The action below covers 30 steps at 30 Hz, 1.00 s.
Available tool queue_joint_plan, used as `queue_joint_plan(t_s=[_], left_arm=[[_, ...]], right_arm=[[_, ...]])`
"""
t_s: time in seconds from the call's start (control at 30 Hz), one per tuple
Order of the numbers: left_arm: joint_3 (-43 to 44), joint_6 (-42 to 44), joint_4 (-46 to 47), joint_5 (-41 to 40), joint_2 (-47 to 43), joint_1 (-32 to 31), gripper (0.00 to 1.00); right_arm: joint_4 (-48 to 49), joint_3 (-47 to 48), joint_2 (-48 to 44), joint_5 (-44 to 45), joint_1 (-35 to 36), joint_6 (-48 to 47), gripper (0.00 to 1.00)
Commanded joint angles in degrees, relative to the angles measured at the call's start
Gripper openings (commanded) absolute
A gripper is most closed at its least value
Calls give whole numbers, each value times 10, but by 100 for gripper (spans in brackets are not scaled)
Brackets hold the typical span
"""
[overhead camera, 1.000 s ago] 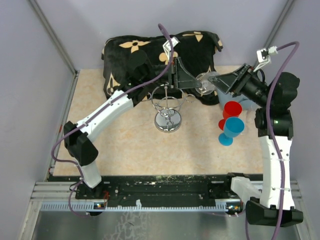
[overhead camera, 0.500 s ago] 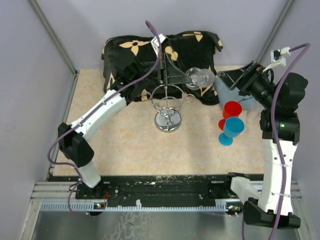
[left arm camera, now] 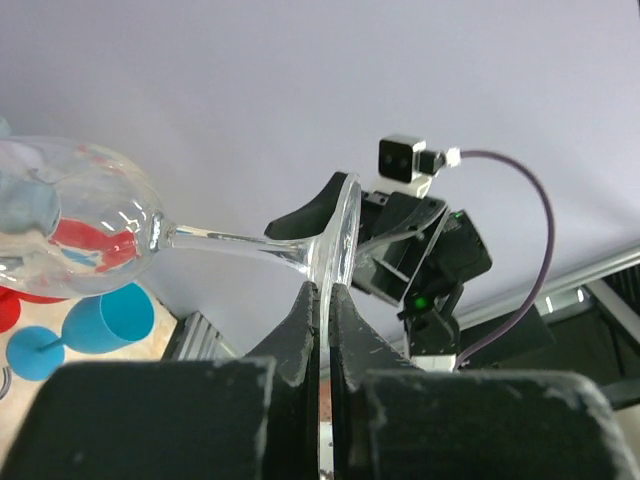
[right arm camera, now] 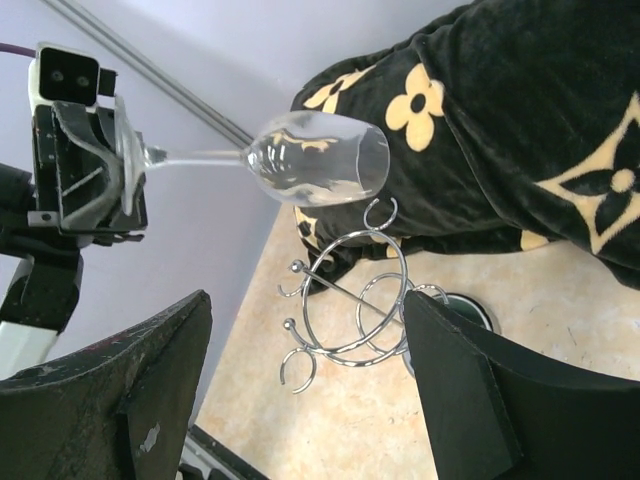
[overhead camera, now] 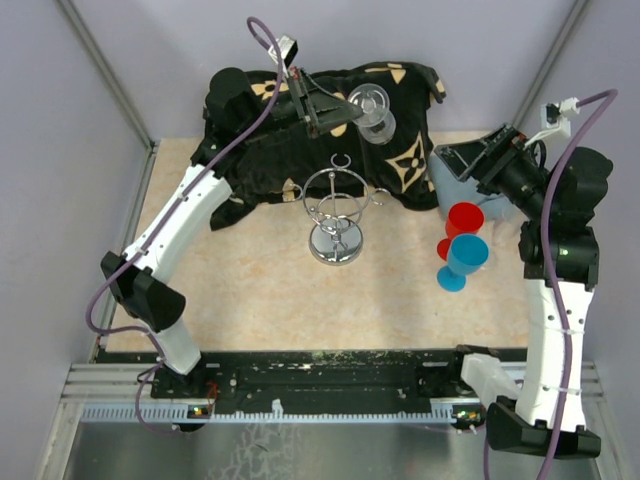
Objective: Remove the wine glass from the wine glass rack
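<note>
My left gripper (overhead camera: pixel 335 110) is shut on the foot of a clear wine glass (overhead camera: pixel 372 110) and holds it upside down in the air, over the dark cloth behind the rack. In the left wrist view the fingers (left arm camera: pixel 300 345) pinch the glass foot (left arm camera: pixel 340 240), with the bowl (left arm camera: pixel 70 220) to the left. The silver wire wine glass rack (overhead camera: pixel 337 215) stands on the table with no glass on it; it also shows in the right wrist view (right arm camera: pixel 355 300), below the glass (right arm camera: pixel 320 160). My right gripper (overhead camera: pixel 450 160) is open and empty at the right, apart from both.
A black cloth with cream flower patterns (overhead camera: pixel 400 100) lies at the back of the table. A red plastic goblet (overhead camera: pixel 462 222) and a blue one (overhead camera: pixel 462 260) stand at the right, near a grey-blue object (overhead camera: pixel 462 190) under my right gripper.
My left arm has lifted the wine glass up and back, away from the rack, to over the cloth. My right gripper let go of the glass bowl and drew back to the right.
</note>
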Motion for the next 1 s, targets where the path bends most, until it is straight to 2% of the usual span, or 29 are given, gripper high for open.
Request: queue_joint_plan(t_s=[0.0, 0.27, 0.57, 0.7, 0.8, 0.87, 0.97], left_arm=[[28, -59, -29, -48, -3, 5, 0], [-31, -116, 28, -25, 4, 5, 0], [-49, -53, 256, 150, 25, -1, 0], [-42, 43, 294, 217, 23, -8, 0], [-41, 139, 249, 247, 12, -19, 0], [-33, 228, 185, 263, 1, -31, 0], [1, 404, 36, 259, -12, -59, 0]], right_arm=[[6, -11, -23, 7, -3, 2, 77], [-19, -12, -30, 9, -4, -7, 77], [-24, 6, -21, 11, -4, -9, 77], [-23, 29, -9, 17, -4, -7, 77], [-20, 54, 5, 18, -4, -3, 77], [-19, 73, 14, 16, -4, -1, 77], [-23, 99, 28, 13, -4, -1, 77]])
